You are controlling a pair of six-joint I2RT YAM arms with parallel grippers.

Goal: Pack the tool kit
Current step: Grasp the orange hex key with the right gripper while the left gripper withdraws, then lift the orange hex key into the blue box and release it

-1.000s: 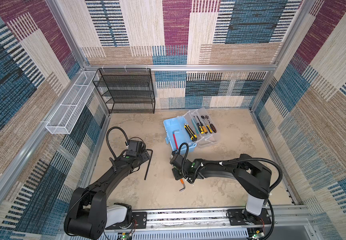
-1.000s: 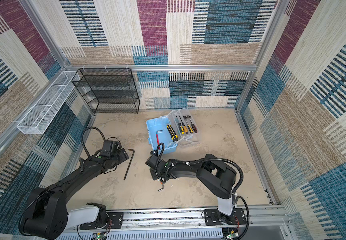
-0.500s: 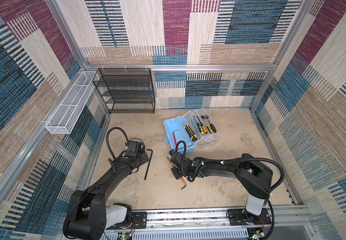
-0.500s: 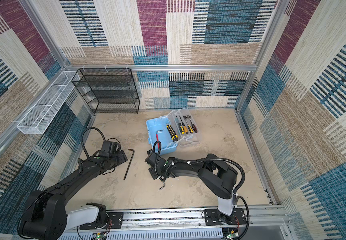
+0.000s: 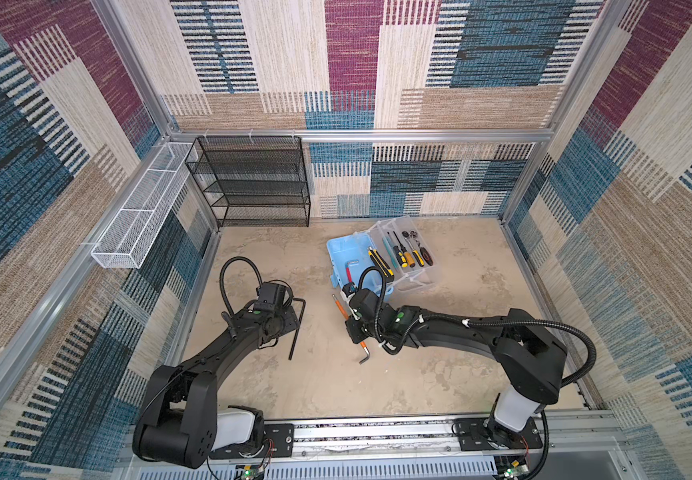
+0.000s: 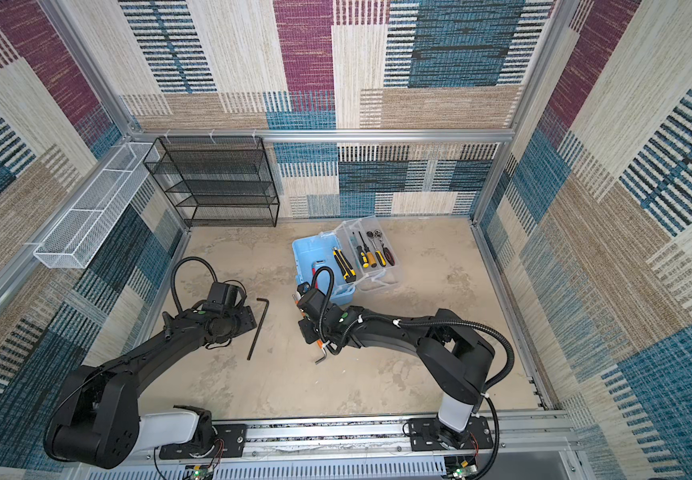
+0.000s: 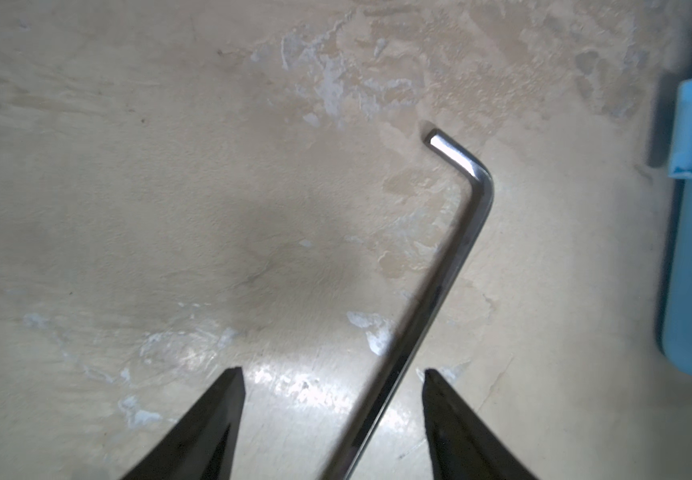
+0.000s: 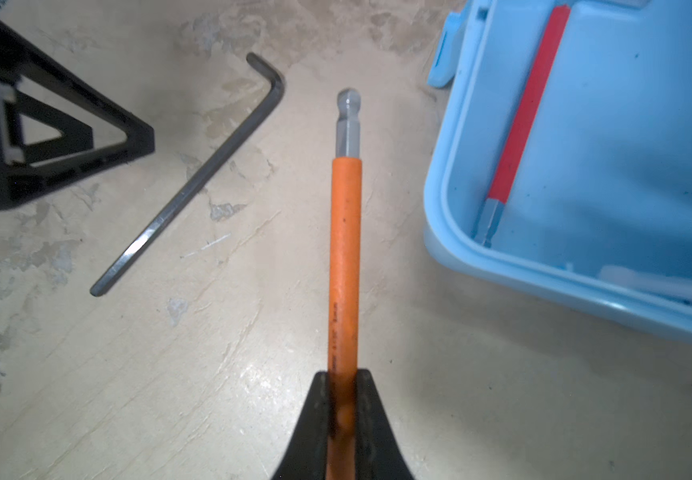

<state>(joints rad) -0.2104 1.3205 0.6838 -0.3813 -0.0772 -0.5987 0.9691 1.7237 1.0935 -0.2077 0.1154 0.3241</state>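
Note:
The light-blue tool kit box (image 5: 346, 253) stands open at the back middle, and a red hex key (image 8: 522, 116) lies inside it. Its clear lid (image 5: 412, 245) lies open beside it and holds screwdrivers and a ratchet. My right gripper (image 8: 343, 374) (image 5: 351, 326) is shut on an orange-sleeved hex key (image 8: 345, 249). The key's ball end points past the box's near corner. My left gripper (image 7: 331, 372) (image 6: 246, 324) is open and low over the floor. A black hex key (image 7: 431, 299) (image 5: 297, 328) lies between its fingertips (image 7: 429, 376), nearer one of them.
A black wire-mesh rack (image 5: 252, 183) stands against the back wall. A long white wire basket (image 5: 136, 220) hangs on the left wall. Patterned walls close in the sandy floor, and the arms' base rail (image 5: 377, 432) runs along the front edge.
My right gripper has carried the orange-sleeved hex key a little farther away, toward the box. The left arm has hardly shifted beside the black hex key.

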